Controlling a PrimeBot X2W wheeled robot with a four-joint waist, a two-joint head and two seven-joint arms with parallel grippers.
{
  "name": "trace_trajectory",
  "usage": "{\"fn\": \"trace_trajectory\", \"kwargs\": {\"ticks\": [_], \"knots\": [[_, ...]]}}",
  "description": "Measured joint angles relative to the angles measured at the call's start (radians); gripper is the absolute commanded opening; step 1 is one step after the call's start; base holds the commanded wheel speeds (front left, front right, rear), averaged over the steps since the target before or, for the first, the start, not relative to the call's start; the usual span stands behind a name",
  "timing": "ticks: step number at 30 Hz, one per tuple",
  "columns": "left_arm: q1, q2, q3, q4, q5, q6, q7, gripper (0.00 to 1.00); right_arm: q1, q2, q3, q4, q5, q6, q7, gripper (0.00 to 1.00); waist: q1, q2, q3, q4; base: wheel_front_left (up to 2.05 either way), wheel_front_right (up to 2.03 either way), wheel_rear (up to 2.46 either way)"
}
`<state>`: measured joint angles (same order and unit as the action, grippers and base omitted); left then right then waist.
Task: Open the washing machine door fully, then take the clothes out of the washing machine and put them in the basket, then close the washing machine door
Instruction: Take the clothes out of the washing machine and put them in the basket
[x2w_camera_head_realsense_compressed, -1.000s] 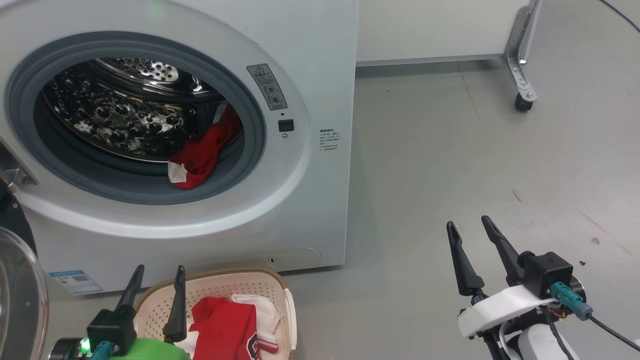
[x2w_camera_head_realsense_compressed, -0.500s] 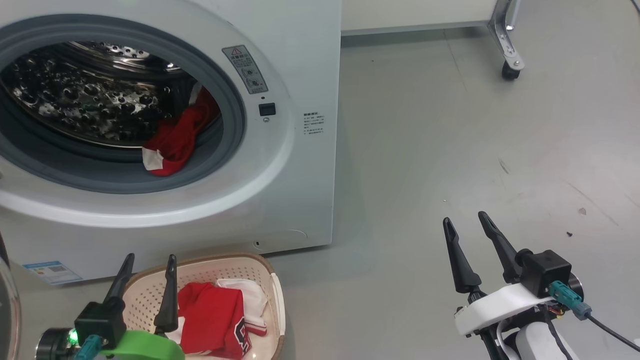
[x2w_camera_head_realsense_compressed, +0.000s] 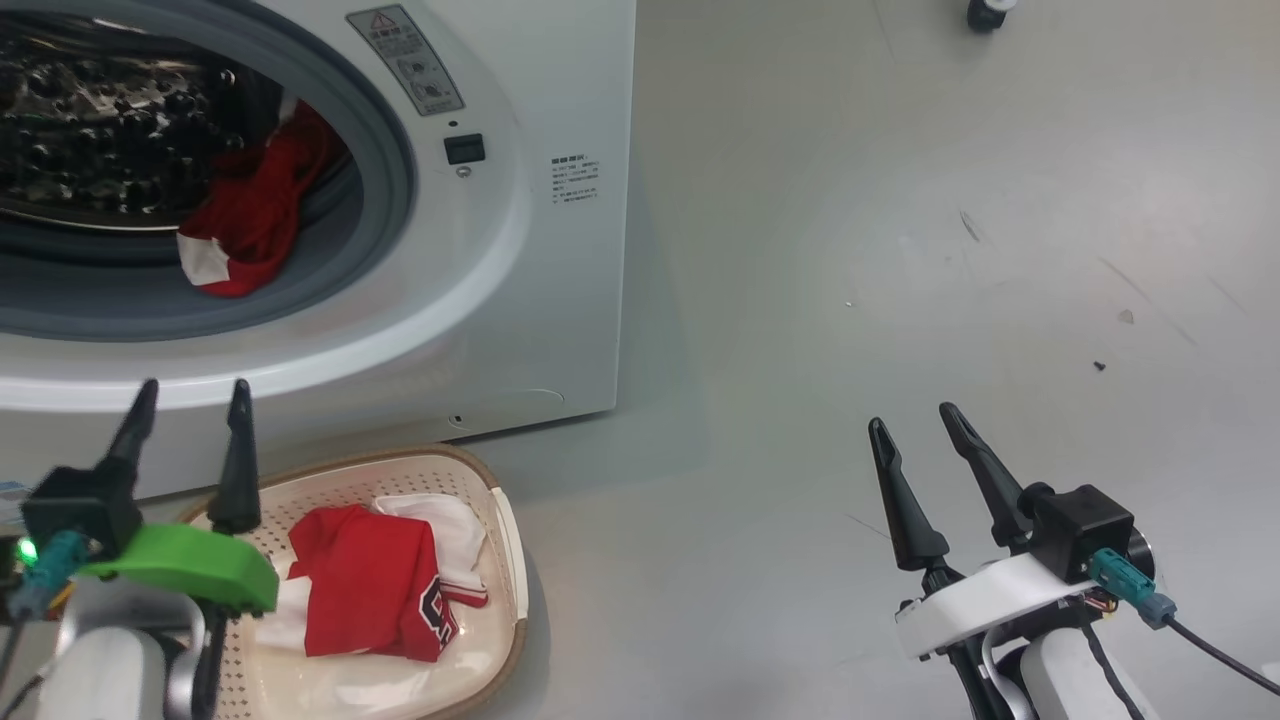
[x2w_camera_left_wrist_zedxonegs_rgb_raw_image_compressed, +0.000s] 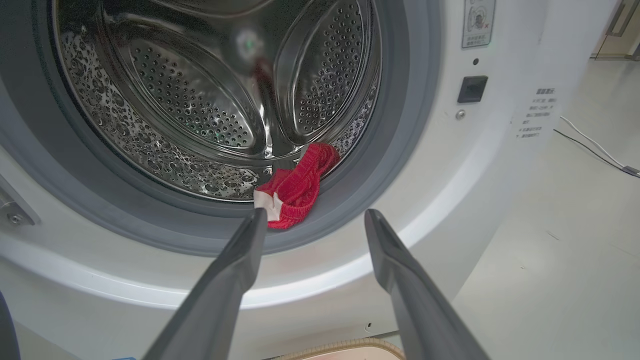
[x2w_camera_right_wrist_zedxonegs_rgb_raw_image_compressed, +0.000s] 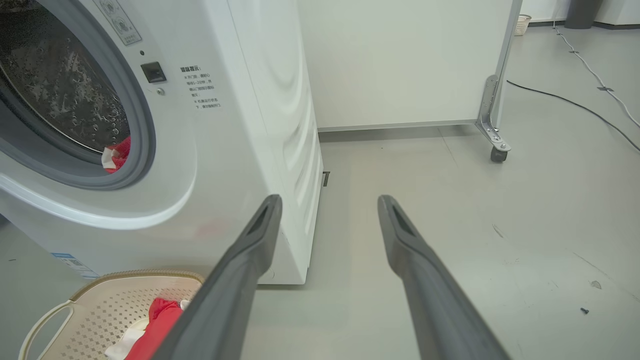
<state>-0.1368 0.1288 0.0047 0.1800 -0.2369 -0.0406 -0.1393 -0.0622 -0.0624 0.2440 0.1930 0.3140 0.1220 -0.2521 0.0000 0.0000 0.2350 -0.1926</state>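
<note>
Evidently the head camera has swung down and to the right over the last second. The machine (x2w_camera_head_realsense_compressed: 560, 300) now sits at the upper left of the head view, which is a change of view, not a move of the machine. Measured against the basket (x2w_camera_head_realsense_compressed: 505, 540), however, the left gripper (x2w_camera_head_realsense_compressed: 193, 395) has moved toward the machine. Its tips now stand above the basket's far rim, against the white front below the drum mouth.

Judgement: one load is delivered and the arm is heading back for the next.

A red garment (x2w_camera_head_realsense_compressed: 245, 220) lies at the drum's lower right lip, partly over the grey gasket. A red-and-white piece (x2w_camera_head_realsense_compressed: 370, 590) lies in the basket.

The left jaws are wide and empty. In the left wrist view they point at the red garment, near it but apart. The right gripper (x2w_camera_head_realsense_compressed: 912, 420) hangs over bare floor, well apart from the machine, jaws wide and empty.
</note>
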Motion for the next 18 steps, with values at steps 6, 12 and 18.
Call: {"fn": "trace_trajectory", "kwargs": {"ticks": [6,12,18], "knots": [[-0.120,0.047,0.037,-0.001,-0.039,-0.002,0.092,1.00,-0.041,0.001,0.020,-0.022,0.001,0.000,0.000,1.00,0.0000,0.0000,0.068,-0.033,0.00,0.00,0.00],[-0.249,0.080,0.054,0.012,-0.092,-0.019,0.217,1.00,-0.074,0.001,0.024,-0.043,0.008,0.000,0.000,1.00,0.0000,0.0000,0.137,-0.064,0.00,0.00,0.00],[-0.394,0.115,0.063,0.029,-0.126,-0.027,0.341,1.00,-0.121,0.003,0.032,-0.066,0.011,0.000,0.000,1.00,0.0000,0.0000,0.209,-0.089,0.00,0.00,0.00]]}}
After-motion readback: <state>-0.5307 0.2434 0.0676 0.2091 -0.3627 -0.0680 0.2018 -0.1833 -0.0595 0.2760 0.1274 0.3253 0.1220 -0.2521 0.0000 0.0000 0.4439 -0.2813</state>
